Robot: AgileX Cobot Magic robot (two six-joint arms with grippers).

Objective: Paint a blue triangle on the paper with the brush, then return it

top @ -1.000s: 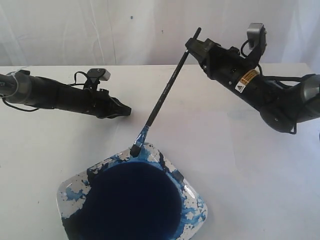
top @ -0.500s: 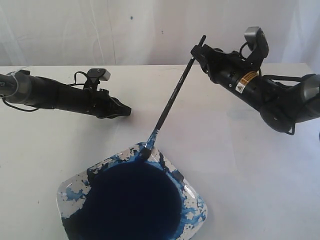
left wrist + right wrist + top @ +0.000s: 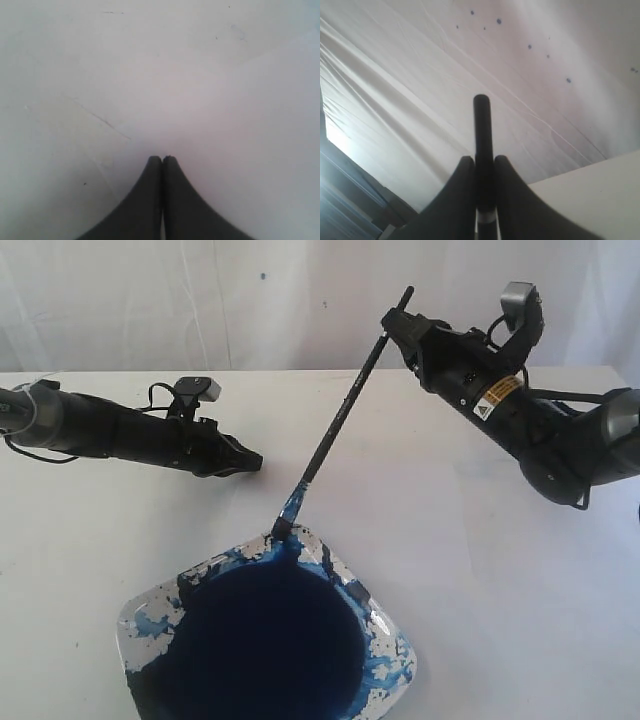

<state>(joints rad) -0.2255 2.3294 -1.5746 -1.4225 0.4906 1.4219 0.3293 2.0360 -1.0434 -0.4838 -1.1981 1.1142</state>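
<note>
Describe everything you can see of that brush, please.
The brush is long and thin, with a black handle stained blue toward its dark, wet bristles. It leans steeply, upper end toward the right hand, which pinches it close to the top, leaving a short stub sticking out beyond. Its tip sits at the far rim of the dish, apparently touching it beside the blue paint.

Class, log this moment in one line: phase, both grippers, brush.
phase: loading paint | right gripper: shut on brush | brush: tilted, tip at paint dish rim | left gripper: shut, empty
</note>
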